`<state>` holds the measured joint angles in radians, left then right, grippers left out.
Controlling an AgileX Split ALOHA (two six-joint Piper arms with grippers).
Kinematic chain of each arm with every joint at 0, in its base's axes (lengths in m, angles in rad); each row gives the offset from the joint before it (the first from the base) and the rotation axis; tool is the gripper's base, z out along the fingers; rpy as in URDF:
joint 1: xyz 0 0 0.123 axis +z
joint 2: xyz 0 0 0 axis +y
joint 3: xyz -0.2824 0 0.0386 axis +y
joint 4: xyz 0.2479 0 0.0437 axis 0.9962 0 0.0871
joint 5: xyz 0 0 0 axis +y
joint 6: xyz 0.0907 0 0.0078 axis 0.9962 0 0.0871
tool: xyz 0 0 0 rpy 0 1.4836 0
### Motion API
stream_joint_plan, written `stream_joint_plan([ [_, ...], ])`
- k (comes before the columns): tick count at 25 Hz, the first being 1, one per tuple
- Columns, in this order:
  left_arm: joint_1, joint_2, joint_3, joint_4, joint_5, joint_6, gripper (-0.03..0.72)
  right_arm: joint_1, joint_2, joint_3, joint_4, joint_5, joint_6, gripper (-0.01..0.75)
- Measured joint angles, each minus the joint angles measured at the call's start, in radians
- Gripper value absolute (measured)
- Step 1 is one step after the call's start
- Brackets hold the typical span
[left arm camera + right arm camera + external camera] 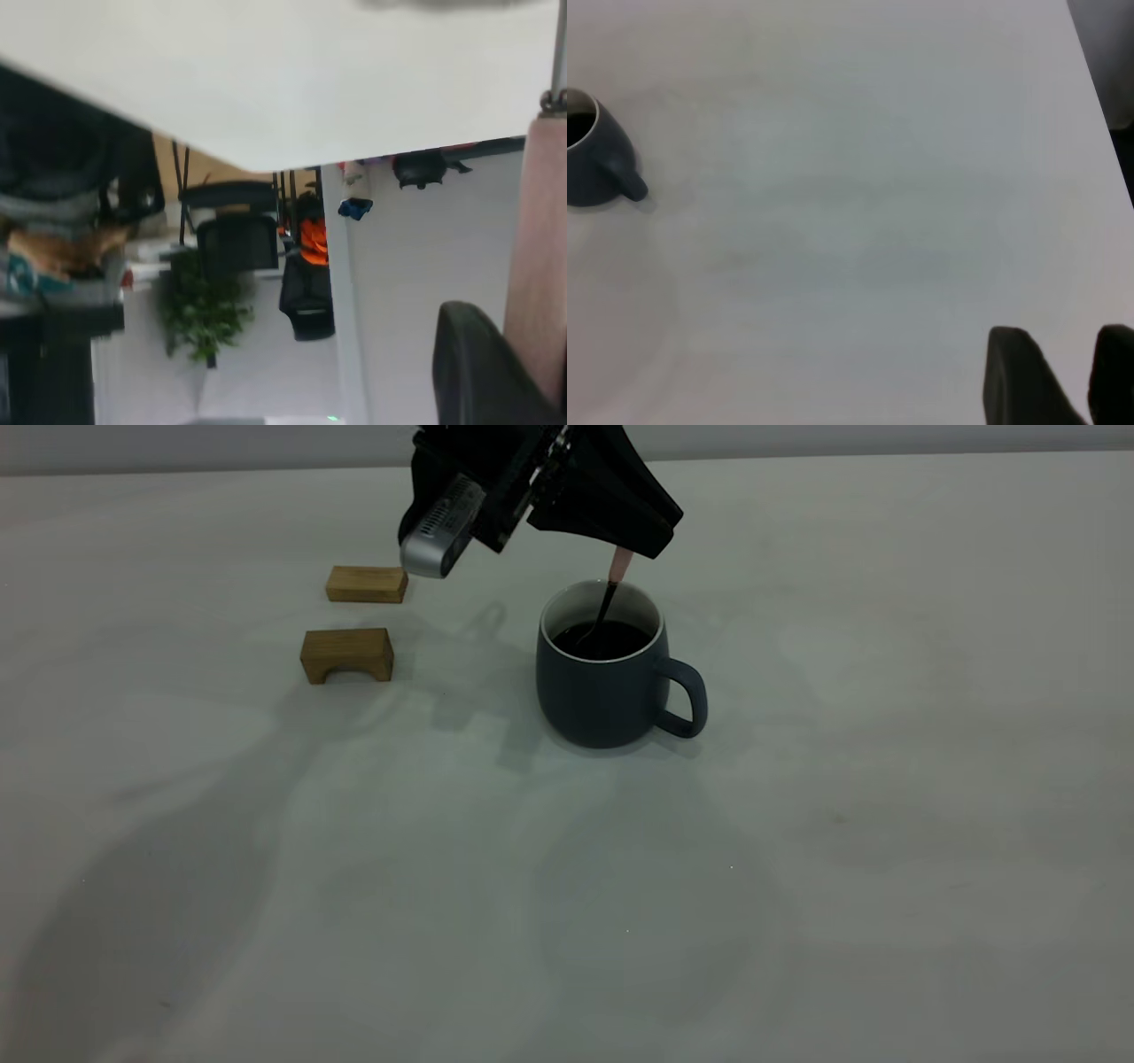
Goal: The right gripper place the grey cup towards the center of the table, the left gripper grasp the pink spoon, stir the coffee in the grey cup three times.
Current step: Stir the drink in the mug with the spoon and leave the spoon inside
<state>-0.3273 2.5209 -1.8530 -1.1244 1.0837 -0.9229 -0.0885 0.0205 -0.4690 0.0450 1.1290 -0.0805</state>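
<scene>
Grey cup [609, 682] is set mid-desk [797, 850]; pink spoon [620, 567], gripped in left claw [633, 536], is dipped in coffee [602, 639] — stirring underway. Right claw [1063, 376], narrowly parted, is parked at the cup's three o'clock.

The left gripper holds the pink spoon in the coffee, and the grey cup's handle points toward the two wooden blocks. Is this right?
Not quite. The exterior view shows the grey cup's handle pointing away from the two wooden blocks. The rest holds: the left gripper holds the pink spoon in the coffee.

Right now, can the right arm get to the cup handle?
Probably yes: the grey cup turns its handle to the right, with bare table between it and the right gripper.
</scene>
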Motion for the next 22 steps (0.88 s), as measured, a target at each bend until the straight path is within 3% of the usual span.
stream_joint_plan([
  [5, -0.005, 0.005, 0.0, -0.044, -0.039, 0.062, 0.139, 0.0, 0.0, 0.0, 0.0, 0.0, 0.0, 0.237],
  [13, -0.019, 0.058, 0.0, -0.19, 0.012, 0.011, 0.135, 0.0, 0.0, 0.0, 0.0, 0.0, 0.0, 0.237],
  [16, -0.021, 0.058, -0.026, -0.135, 0.039, -0.098, 0.132, 0.0, 0.0, 0.0, 0.0, 0.0, 0.0, 0.237],
  [22, -0.021, 0.058, -0.152, 0.122, 0.055, -0.238, 0.131, 0.0, 0.0, 0.0, 0.0, 0.0, 0.0, 0.237],
])
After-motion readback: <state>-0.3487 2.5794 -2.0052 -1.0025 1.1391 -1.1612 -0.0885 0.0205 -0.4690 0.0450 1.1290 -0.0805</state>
